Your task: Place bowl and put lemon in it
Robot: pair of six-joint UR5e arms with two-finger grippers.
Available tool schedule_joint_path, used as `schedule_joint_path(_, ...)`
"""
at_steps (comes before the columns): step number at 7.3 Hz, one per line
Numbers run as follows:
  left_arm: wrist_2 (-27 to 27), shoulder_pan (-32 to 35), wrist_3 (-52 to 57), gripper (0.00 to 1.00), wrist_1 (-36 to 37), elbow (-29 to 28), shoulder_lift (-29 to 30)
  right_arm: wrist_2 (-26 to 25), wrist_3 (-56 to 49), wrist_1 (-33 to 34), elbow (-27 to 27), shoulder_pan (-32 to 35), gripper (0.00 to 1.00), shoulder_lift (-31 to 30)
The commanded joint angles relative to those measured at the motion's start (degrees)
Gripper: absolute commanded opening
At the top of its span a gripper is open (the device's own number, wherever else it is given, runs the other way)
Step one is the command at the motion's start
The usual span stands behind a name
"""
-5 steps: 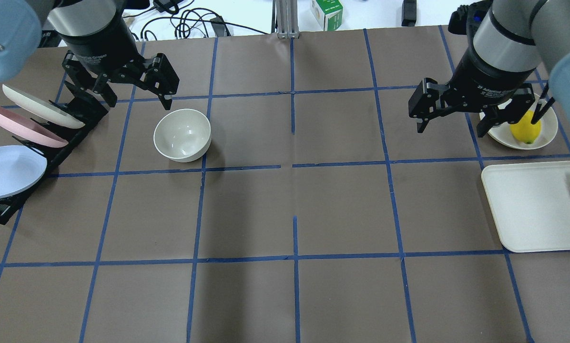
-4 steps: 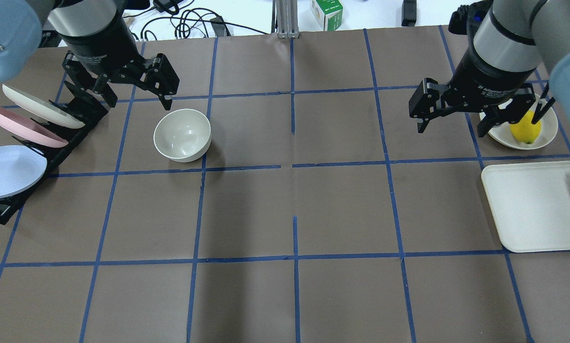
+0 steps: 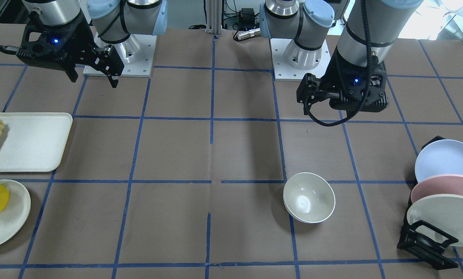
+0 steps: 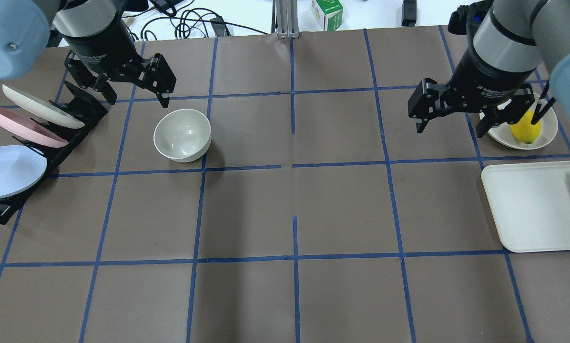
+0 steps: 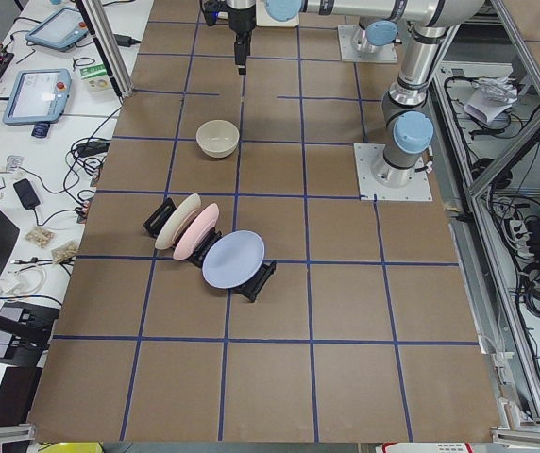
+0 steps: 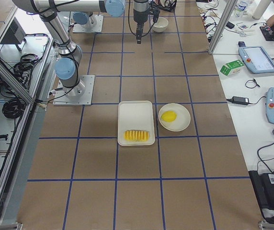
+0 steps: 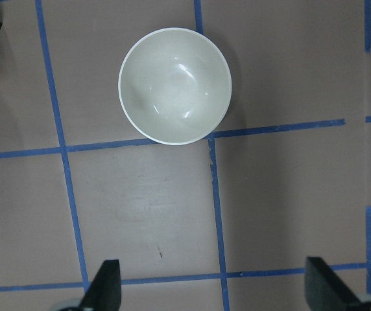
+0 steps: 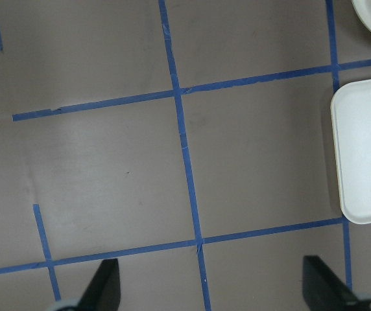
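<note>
The bowl (image 4: 182, 135) stands right way up on the surface (image 4: 294, 209), near my left claw (image 4: 135, 95) but not touching it. That claw is spread wide and grips nothing. The lemon (image 4: 524, 127) lies on a small white plate (image 4: 547, 136), off to one side of my right claw (image 4: 450, 127), which is spread wide too and grips nothing.

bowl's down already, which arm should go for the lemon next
Right. The right gripper hangs open high above the table, on the same side as the round plate that holds the lemon. The left gripper, also open, is by the bowl at the opposite end, a long reach across.
</note>
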State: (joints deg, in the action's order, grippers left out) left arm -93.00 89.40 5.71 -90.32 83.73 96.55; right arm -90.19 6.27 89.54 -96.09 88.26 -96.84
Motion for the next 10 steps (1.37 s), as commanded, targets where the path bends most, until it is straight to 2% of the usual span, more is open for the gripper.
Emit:
schedule_joint_path(1, 0.7, -3.1, 1.6, 1.0, 8.6, 0.6, 9.0, 0.1, -0.1, 0.0, 0.0, 0.1, 1.0, 0.0)
schedule_joint_path(2, 0.7, -3.3, 2.4, 1.0, 13.9, 0.9, 13.4, -0.3, -0.2, 0.3, 0.0, 0.1, 1.0, 0.3)
schedule_joint_path(4, 0.8, -6.6, 8.3, 1.0, 16.9, 2.7, 16.6, -2.0, -1.2, 0.7, -0.1, -1.0, 1.0, 2.5)
schedule_joint_path(5, 1.9, -7.5, 9.2, 1.0, 21.0, 5.1, 17.9, -6.4, -1.6, 1.3, 0.0, -1.9, 1.0, 4.1)
schedule_joint_path(6, 2.6, -7.5, 9.1, 1.0, 29.2, 9.1, 19.7, -8.7, -1.7, 1.7, 0.0, -3.8, 1.0, 6.2)
schedule_joint_path(7, 2.6, -7.9, 9.4, 1.0, 35.3, 13.0, 20.3, -8.4, -3.5, 7.0, 0.1, -7.4, 1.0, 7.8)
schedule_joint_path(8, 2.6, -8.0, 9.2, 1.0, 36.6, 14.7, 20.4, -8.2, -12.8, 11.2, 0.0, -11.5, 1.0, 9.0)
schedule_joint_path(9, 2.8, -8.1, 9.0, 0.95, 36.7, 14.8, 20.9, -7.9, -20.5, 11.5, 0.1, -16.6, 1.0, 11.0)
schedule_joint_path(10, 2.8, -8.1, 8.6, 0.83, 36.8, 14.5, 21.8, -7.8, -25.3, 16.1, 0.1, -21.0, 1.0, 13.7)
